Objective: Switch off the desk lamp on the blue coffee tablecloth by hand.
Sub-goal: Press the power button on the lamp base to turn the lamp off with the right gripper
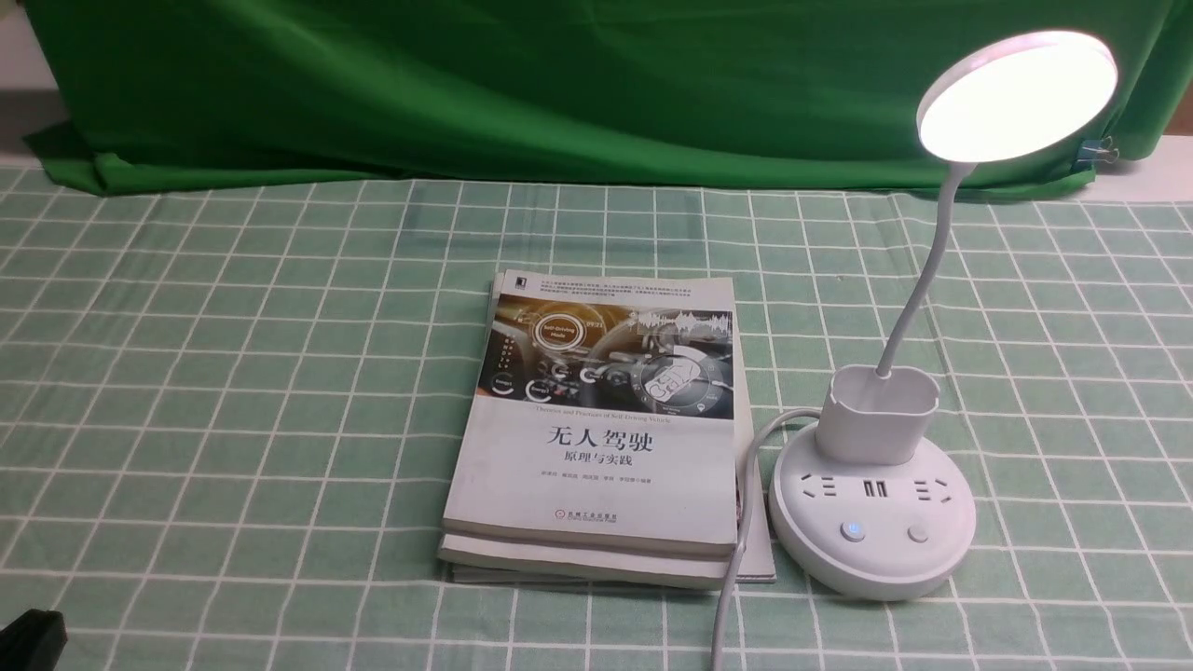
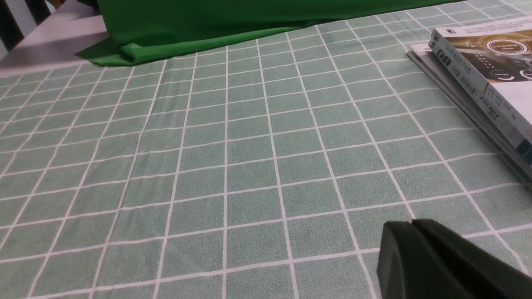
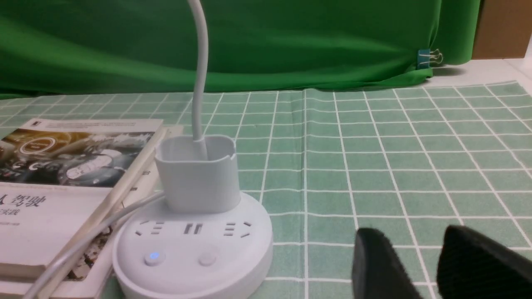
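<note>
The white desk lamp (image 1: 871, 522) stands on the mint grid tablecloth (image 1: 233, 373) at the right, and its disc head (image 1: 1016, 93) is lit. Its round base has two buttons; the left button (image 1: 852, 530) glows blue, also in the right wrist view (image 3: 153, 256). My right gripper (image 3: 411, 238) is open and empty, low over the cloth to the right of the lamp base (image 3: 191, 249). It does not show in the front view. My left gripper (image 2: 411, 224) is shut and empty over bare cloth, far left of the lamp; a black part of it shows in the front view (image 1: 28, 638).
A stack of books (image 1: 606, 429) lies just left of the lamp base, with the lamp's white cord (image 1: 741, 522) running along its edge toward the table front. A dark green backdrop cloth (image 1: 559, 84) hangs at the back, held by a binder clip (image 3: 428, 57).
</note>
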Controlling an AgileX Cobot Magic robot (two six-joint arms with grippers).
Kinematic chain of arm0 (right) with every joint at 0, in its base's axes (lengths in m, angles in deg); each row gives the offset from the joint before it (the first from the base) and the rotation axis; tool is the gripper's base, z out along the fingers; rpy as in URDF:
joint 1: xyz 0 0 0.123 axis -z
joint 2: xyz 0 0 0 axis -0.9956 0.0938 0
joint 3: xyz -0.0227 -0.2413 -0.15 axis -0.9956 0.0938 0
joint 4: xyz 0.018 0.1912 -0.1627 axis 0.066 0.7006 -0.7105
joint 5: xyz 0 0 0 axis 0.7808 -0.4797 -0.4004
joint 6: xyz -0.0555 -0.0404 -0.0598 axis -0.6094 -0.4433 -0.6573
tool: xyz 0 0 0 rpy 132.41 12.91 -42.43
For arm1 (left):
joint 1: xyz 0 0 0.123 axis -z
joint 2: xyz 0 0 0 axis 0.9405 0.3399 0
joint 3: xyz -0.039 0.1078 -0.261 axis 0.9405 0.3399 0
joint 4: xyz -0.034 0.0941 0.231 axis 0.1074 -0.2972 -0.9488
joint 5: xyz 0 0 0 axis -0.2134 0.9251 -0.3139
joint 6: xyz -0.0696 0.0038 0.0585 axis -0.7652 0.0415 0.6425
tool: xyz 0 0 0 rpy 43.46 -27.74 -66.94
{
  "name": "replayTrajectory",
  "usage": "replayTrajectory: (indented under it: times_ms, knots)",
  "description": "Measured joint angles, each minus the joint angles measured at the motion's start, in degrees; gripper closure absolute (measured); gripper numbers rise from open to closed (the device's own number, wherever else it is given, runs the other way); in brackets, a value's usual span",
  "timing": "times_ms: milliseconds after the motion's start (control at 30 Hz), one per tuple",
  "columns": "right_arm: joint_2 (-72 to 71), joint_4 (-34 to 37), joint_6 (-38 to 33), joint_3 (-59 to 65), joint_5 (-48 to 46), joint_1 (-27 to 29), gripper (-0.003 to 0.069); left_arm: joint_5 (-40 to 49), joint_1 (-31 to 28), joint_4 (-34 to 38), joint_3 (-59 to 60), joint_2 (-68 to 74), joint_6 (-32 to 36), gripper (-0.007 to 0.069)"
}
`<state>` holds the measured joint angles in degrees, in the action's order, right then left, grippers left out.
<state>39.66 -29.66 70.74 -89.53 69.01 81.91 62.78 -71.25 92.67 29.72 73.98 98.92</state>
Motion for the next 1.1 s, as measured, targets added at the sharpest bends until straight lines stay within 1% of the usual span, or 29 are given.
replayTrajectory:
  times_ms: [267,333,367,433,500,533,567,600,700,800,933,1000,1033,1100]
  knots:
    - [0.0,0.0,0.0,0.0,0.44,0.0,0.042,0.0,0.0,0.0,0.0,0.0,0.0,0.0624]
    - [0.0,0.68,0.92,0.0,0.83,0.0,0.042,0.0,0.0,0.0,0.0,0.0,0.0,0.0624]
    - [0.0,2.48,2.94,0.0,1.35,0.0,0.042,0.0,0.0,0.0,0.0,0.0,0.0,0.0624]
    - [0.0,6.7,9.37,0.0,2.78,0.0,0.042,0.0,0.0,0.0,0.0,0.0,0.0,0.0624]
    - [0.0,8.26,14.17,0.0,4.37,0.0,0.042,0.0,0.0,0.0,0.0,0.0,0.0,0.0624]
    - [0.0,9.33,19.57,0.0,6.76,0.0,0.042,0.0,0.0,0.0,0.0,0.0,0.0,0.0624]
    - [0.0,9.42,20.17,0.0,7.09,0.0,0.042,0.0,0.0,0.0,0.0,0.0,0.0,0.0624]
    - [0.0,9.91,24.23,0.0,9.85,0.0,0.042,0.0,0.0,0.0,0.0,0.0,0.0,0.0624]
    - [0.0,10.38,27.2,0.0,15.28,0.0,0.042,0.0,0.0,0.0,0.0,0.0,0.0,0.0624]
    - [0.0,10.56,28.08,0.0,18.68,0.0,0.042,0.0,0.0,0.0,0.0,0.0,0.0,0.0624]
    - [0.0,10.56,29.17,0.0,19.71,0.0,0.0422,0.0,0.0,0.0,0.0,0.0,0.0,0.0624]
    - [0.22,10.56,29.22,-0.09,17.39,0.0,0.0454,0.0,0.0,0.0,0.0,0.0,0.0,0.0624]
    - [1.13,10.56,27.89,-0.8,14.32,-0.05,0.0482,0.0,0.0,0.0,0.0,0.0,0.0,0.0624]
    - [5.22,10.56,23.08,-4.73,6.92,-0.87,0.056,0.0,0.0,0.0,0.0,0.0,0.0,0.0624]
